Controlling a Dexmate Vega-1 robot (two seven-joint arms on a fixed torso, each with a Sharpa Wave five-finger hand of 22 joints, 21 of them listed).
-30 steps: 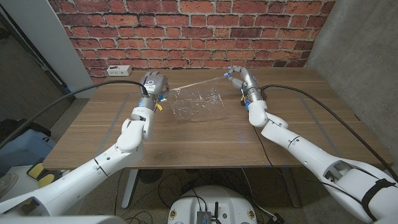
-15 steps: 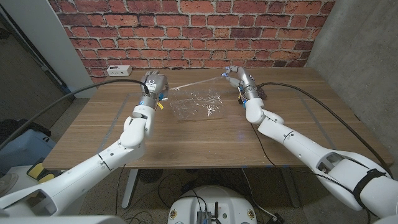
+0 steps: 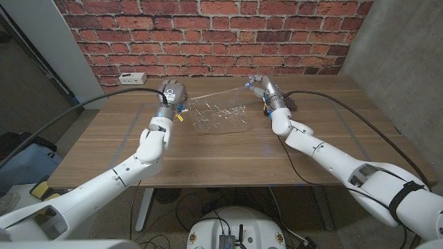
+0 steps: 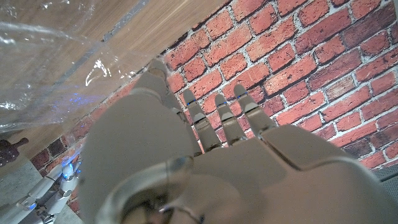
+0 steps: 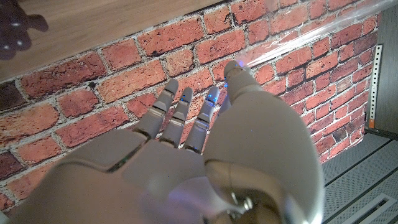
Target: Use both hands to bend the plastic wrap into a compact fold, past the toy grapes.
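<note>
Evidently the plastic wrap lies partly lifted at the bench's far middle, one edge stretched taut between the left hand and the right hand, each pinching a corner. The compact fold is not yet made. Toy grapes sit just beside the right wrist. No containers appear except a white box at the table's back left.

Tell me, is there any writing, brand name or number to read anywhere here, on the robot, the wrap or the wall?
None can be read.
Left hand: small blue and yellow marks by it, too small to tell if they are text.
White box at the wall: dark marks, too small to read.
Plastic wrap, right hand, brick wall: no lettering visible.
</note>
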